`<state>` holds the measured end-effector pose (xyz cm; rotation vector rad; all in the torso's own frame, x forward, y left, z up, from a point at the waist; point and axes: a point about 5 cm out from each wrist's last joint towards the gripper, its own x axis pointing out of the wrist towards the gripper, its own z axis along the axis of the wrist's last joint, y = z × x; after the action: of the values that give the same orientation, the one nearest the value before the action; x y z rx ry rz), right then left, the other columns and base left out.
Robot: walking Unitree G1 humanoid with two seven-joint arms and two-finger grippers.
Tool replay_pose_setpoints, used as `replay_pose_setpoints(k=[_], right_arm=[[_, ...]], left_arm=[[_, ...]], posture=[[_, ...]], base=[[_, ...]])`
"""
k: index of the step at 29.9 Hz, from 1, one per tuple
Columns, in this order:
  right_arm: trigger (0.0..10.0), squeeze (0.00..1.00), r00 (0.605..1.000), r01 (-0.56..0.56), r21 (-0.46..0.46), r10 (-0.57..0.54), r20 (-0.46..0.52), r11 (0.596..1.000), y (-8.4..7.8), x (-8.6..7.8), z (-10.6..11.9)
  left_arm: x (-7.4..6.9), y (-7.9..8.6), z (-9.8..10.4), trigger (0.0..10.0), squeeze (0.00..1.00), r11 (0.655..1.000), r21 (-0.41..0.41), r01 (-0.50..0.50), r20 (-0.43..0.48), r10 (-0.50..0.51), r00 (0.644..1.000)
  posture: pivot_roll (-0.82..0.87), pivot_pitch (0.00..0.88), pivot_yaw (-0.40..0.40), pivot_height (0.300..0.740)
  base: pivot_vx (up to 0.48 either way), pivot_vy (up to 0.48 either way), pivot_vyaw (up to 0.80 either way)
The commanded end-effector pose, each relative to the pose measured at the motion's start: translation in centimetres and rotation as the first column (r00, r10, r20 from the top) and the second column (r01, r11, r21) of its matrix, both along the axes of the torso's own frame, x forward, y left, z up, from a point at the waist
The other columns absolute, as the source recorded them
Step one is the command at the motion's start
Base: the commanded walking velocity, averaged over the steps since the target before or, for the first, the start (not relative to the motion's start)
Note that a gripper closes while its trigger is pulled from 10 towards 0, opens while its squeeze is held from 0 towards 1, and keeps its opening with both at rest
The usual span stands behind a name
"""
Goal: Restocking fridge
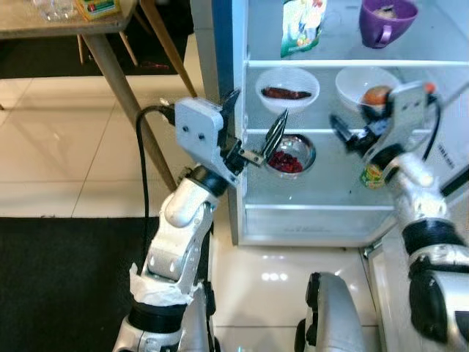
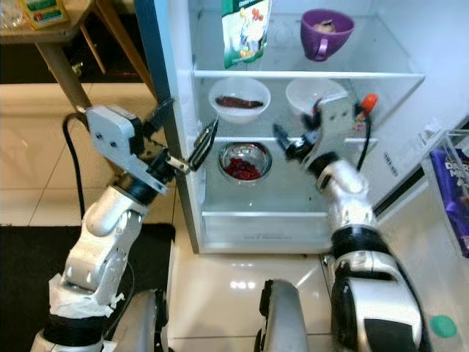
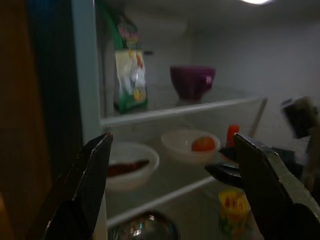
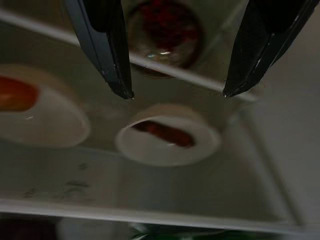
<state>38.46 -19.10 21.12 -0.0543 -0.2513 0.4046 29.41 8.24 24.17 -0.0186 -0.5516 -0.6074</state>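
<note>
Fridge (image 2: 176, 132) open ahead, shelves facing the robot, already holding several things. Nearest, left gripper (image 1: 256, 136) raised at the cabinet's left front edge, fingers spread wide, holding nothing. Right gripper (image 2: 293, 139) reaching in at the middle shelf from the right, fingers parted and empty as well, seen in the right wrist view.

Just past the fingertips, on the lower level, a steel bowl (image 1: 291, 154) of red berries. Beside the right forearm, a small yellow-green carton (image 1: 374, 176) standing upright. On the middle shelf, a white bowl (image 2: 239, 99) with a dark red strip lying across it, long axis running side to side; next to it a second white bowl (image 1: 366, 86) with an orange-red round fruit. Behind the right wrist, an orange-capped item (image 2: 368, 103), too hidden to name. Farthest and highest, a green pouch (image 1: 302, 26) standing upright, long axis vertical, printed face to the front, and a purple cup (image 2: 326, 33) with its handle turned forward.

Likely step: withdrawing or reaching for the next item. Best done by keeping both grippers level, clear of bowl rims and glass shelf edges, moving straight out along the shelf.
</note>
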Motion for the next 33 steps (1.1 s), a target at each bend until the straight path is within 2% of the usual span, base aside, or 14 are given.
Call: replay_pose_setpoints(k=[1,8,10,11,13,17,19,21,26,28,30,31,32,33], right_arm=[[10.0,0.00,0.999,-0.035,-0.002,0.035,0.004,0.999,0.5,-0.3,0.0],[10.0,0.00,0.986,-0.128,0.016,0.129,-0.105,0.992,2.8,-1.7,-4.5],[10.0,0.00,0.969,-0.130,0.000,0.126,-0.214,0.992,3.1,-2.5,-7.9],[10.0,0.00,0.969,-0.130,0.000,0.126,-0.214,0.992,3.1,-2.5,-7.9],[10.0,0.00,0.946,-0.128,-0.011,0.119,-0.303,0.992,3.1,-3.5,-10.6],[10.0,0.00,0.931,-0.122,-0.011,0.111,-0.349,0.992,3.1,-4.0,-11.9],[10.0,0.00,0.913,-0.110,-0.013,0.096,-0.396,0.994,3.0,-4.7,-13.4],[10.0,0.00,0.848,-0.066,-0.029,0.041,-0.529,0.997,2.4,-6.8,-17.1],[10.0,0.00,0.821,-0.056,-0.046,0.020,-0.571,0.997,2.2,-7.7,-18.4],[10.0,0.00,0.768,-0.026,-0.062,-0.020,-0.640,0.998,1.6,-9.2,-20.3],[10.0,0.00,0.768,-0.026,-0.062,-0.020,-0.640,0.998,1.6,-9.2,-20.3],[10.0,0.00,0.740,-0.005,-0.066,-0.041,-0.671,0.998,1.3,-9.9,-21.2],[10.0,0.00,0.740,-0.005,-0.066,-0.041,-0.671,0.998,1.3,-9.9,-21.2],[10.0,0.00,0.708,0.026,-0.101,-0.090,-0.700,0.995,0.9,-10.7,-22.1]], left_arm=[[0.0,-0.2,-1.1,10.0,0.00,1.000,0.024,0.003,-0.018,-0.003,1.000],[0.6,-0.2,-5.5,10.0,0.00,0.996,0.092,-0.001,-0.133,0.013,0.991],[0.6,0.2,-10.1,10.0,0.00,0.985,0.170,-0.011,-0.256,0.055,0.965],[0.6,0.2,-10.1,10.0,0.00,0.985,0.170,-0.011,-0.256,0.055,0.965],[0.1,0.9,-14.1,10.0,0.00,0.979,0.204,-0.021,-0.376,0.098,0.922],[-0.2,1.4,-16.0,10.0,0.00,0.977,0.211,-0.030,-0.436,0.122,0.892],[-0.8,1.9,-17.8,10.0,0.00,0.973,0.226,-0.040,-0.491,0.149,0.859],[-2.3,3.7,-21.4,10.0,0.00,0.965,0.252,-0.069,-0.607,0.213,0.766],[-2.8,4.4,-22.5,10.0,0.00,0.963,0.257,-0.081,-0.641,0.233,0.732],[-3.8,6.0,-24.3,10.0,0.00,0.954,0.273,-0.122,-0.694,0.283,0.662],[-3.8,6.0,-24.3,10.0,0.00,0.954,0.273,-0.122,-0.694,0.283,0.662],[-4.4,7.0,-25.4,10.0,0.00,0.944,0.297,-0.143,-0.716,0.320,0.620],[-4.4,7.0,-25.4,10.0,0.00,0.944,0.297,-0.143,-0.716,0.320,0.620],[-5.3,8.0,-26.5,10.0,0.00,0.932,0.322,-0.167,-0.743,0.358,0.565]], posture=[[-0.01,0.112,-0.020,0.571],[-0.01,0.076,-0.022,0.571],[-0.03,0.062,-0.032,0.581],[-0.03,0.062,-0.032,0.581],[-0.03,0.051,-0.038,0.590],[-0.03,0.044,-0.036,0.595],[-0.03,0.038,-0.034,0.600],[-0.02,0.021,-0.025,0.610],[-0.02,0.019,-0.023,0.615],[-0.01,0.009,-0.020,0.624],[-0.01,0.009,-0.020,0.624],[-0.01,0.001,-0.020,0.629],[-0.01,0.001,-0.020,0.629],[-0.01,0.000,-0.020,0.629]], base=[[0.000,0.000,0.00],[0.000,0.000,0.00],[0.000,0.000,0.00],[0.000,0.000,0.00],[0.000,0.000,0.00],[0.000,0.000,0.00],[0.000,0.000,0.00],[0.000,0.000,0.00],[0.000,0.000,0.00],[0.000,0.000,0.00],[0.000,0.000,0.00],[0.000,0.000,0.00],[0.000,0.000,0.00],[0.000,0.000,0.00]])
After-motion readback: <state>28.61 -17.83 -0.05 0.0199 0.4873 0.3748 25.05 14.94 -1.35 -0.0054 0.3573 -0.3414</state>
